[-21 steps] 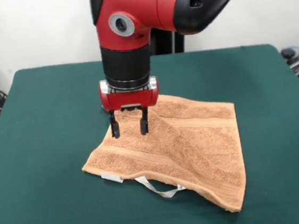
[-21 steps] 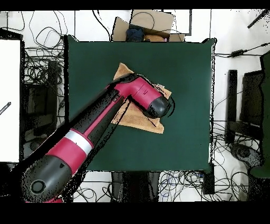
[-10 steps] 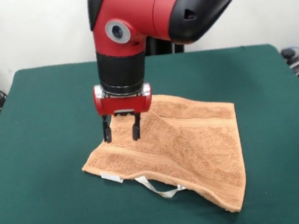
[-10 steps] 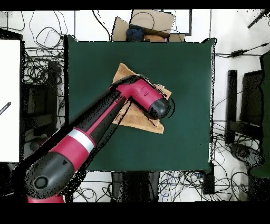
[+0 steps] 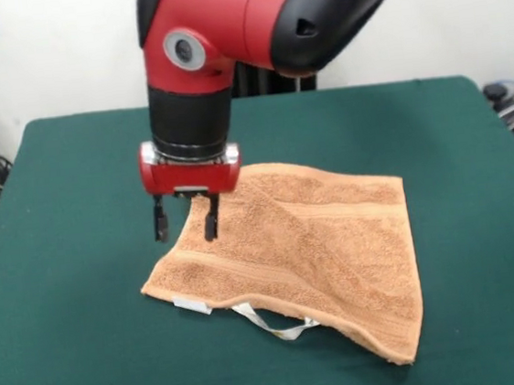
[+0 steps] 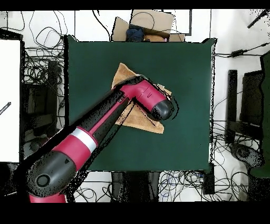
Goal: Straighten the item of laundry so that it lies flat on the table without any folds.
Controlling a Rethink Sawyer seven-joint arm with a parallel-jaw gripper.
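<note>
— Though mostly bare, carries what on the dark green table (image 5: 64,194)?

— Just the orange-tan towel (image 5: 336,248), right of the table's middle in the front view and well inside every edge. Not flat: ridged diagonally across the middle, rumpled along the near edge, humped at the far left corner.

— And above the towel?

— The red and black arm (image 5: 222,31), coming down over the towel's far left corner. In the overhead view, stretched diagonally across the table (image 6: 190,68) and covering most of the towel (image 6: 122,71), leaving only corners showing.

— State of the gripper (image 5: 185,220)?

— Spread apart, pointing straight down, clamped on nothing. One black finger (image 5: 210,222) in front of the towel's left edge, the other (image 5: 160,223) out over bare green just beside that edge. Hard to say whether touching the cloth or hovering above it.

— Anything smaller on the towel?

— A small white tag (image 5: 191,304) at the near left edge, and a pale strip (image 5: 276,327) trailing from beneath the near edge onto the table.
</note>
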